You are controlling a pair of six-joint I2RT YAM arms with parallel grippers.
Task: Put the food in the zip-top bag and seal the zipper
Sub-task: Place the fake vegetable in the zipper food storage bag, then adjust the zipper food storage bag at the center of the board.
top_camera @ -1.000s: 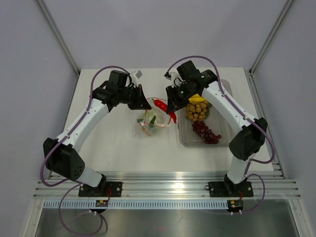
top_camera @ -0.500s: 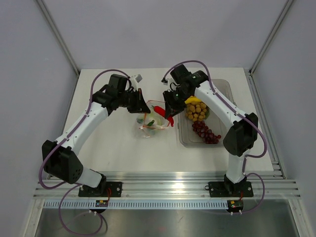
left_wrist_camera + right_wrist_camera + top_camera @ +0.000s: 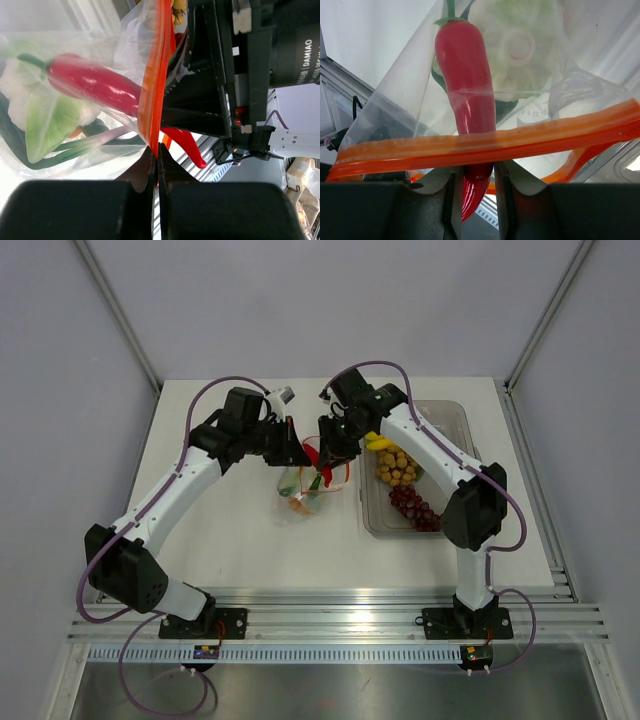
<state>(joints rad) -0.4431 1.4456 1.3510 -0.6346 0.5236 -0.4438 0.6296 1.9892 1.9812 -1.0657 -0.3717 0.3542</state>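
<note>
My right gripper [image 3: 473, 180] clamps the red chilli [image 3: 466, 80], seemingly half inside the zip-top bag [image 3: 303, 492], left of the clear tub [image 3: 455, 420]. My left gripper [image 3: 156, 153] pinches the zipper [image 3: 153, 85]. Released early, the chilli could snag that strip and fall outside.

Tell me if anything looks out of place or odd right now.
Only the chilli: it straddles the bag at its orange zipper strip, stem end inside, tip outside in the right pincer. The left pincer pinches the strip. Nothing looks spilled or damaged; other food sits in the tub.
</note>
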